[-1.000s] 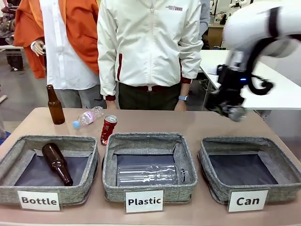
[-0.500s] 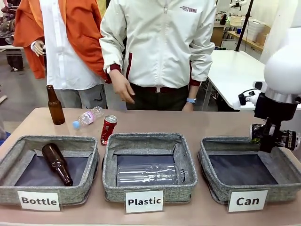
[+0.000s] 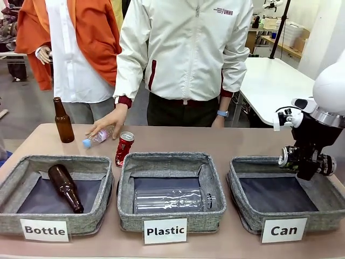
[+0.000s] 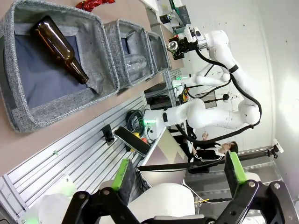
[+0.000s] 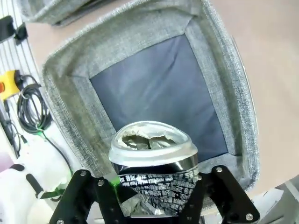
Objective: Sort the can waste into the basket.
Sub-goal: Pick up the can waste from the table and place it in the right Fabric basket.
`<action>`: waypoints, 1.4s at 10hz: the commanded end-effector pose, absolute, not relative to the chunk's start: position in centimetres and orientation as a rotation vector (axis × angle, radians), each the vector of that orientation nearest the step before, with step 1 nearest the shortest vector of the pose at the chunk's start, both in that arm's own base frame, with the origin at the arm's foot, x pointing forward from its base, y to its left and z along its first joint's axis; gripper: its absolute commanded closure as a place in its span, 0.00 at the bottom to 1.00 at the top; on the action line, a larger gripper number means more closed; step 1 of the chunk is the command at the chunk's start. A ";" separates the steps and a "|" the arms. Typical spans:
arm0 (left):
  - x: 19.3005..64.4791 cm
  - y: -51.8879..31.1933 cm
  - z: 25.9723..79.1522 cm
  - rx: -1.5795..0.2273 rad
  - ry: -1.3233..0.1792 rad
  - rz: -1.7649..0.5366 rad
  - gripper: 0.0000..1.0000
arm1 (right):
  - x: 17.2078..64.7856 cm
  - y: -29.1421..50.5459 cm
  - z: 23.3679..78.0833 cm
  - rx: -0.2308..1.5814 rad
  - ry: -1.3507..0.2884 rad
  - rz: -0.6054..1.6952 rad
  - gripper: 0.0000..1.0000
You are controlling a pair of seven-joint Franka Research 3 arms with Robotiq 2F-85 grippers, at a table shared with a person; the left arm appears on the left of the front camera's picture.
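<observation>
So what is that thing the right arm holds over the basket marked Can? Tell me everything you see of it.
A small crushed drink can, thin metal by the look: silver rim, caved-in top, dark crumpled side with white print. The right end effector pinches it from both sides. It hangs over the grey Can basket, touching nothing else.

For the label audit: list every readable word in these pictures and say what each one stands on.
"Bottle": left card, on the left basket.
"Plastic": middle card, on the middle basket.
"Can": right card, on the right basket.
The jacket logo: too small to read.
Print on the dark can: blurred, unreadable.
Print on the red can: too small to read.
</observation>
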State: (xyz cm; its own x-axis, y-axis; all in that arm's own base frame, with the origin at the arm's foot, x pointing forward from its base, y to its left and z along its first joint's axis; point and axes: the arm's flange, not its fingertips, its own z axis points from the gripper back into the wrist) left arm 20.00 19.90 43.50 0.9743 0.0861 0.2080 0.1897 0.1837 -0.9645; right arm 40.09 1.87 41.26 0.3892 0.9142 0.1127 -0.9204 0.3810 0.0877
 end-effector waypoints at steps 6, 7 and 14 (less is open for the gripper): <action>20.0 19.9 43.7 -1.408 -0.250 -0.079 0.00 | 40.8 2.2 41.0 0.159 -0.064 1.168 0.00; 20.0 19.9 43.7 -1.408 -0.250 -0.079 0.00 | 40.9 2.4 41.1 0.175 -0.063 1.144 0.00; 20.0 19.9 43.7 -1.408 -0.250 -0.079 0.00 | 39.7 -1.4 45.7 1.367 -0.096 0.061 0.00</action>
